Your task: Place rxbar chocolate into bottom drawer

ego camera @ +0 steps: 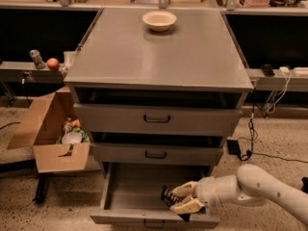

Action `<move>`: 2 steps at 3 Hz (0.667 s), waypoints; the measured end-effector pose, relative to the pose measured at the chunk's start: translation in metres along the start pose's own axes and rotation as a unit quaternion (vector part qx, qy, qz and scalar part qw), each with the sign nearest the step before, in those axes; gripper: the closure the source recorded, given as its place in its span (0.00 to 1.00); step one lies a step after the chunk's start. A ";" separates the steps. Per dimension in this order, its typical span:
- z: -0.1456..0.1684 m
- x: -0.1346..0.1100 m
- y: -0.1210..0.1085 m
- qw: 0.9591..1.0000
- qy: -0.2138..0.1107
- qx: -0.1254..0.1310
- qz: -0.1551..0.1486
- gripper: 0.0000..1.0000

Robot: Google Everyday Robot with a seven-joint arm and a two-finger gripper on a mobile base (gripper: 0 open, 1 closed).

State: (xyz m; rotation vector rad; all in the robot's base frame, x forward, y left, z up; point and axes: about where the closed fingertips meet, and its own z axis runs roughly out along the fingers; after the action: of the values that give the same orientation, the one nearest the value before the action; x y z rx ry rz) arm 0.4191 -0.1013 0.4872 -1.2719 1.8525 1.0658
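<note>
The bottom drawer (126,192) is pulled open at the foot of the grey cabinet, a wide shallow tray. My gripper (179,199) reaches in from the right over the drawer's right front part, higher than its rim. Its cream fingers (186,205) are shut on the rxbar chocolate (168,196), a small dark bar that sticks out to the left of the fingers, well above the drawer floor. My white arm (255,186) stretches away to the lower right.
A cream bowl (159,19) stands at the back of the cabinet top (154,57). The two upper drawers (156,119) are slightly open. An open cardboard box (55,136) with items stands left of the cabinet. Cables (252,129) lie on the floor to the right.
</note>
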 end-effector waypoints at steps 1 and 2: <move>0.047 0.041 -0.029 1.000 -0.023 0.017 0.012 1.00; 0.047 0.041 -0.029 1.000 -0.023 0.017 0.012 1.00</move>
State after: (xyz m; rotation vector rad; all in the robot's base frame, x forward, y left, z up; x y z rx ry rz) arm 0.4357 -0.0828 0.4235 -1.1981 1.8481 1.0624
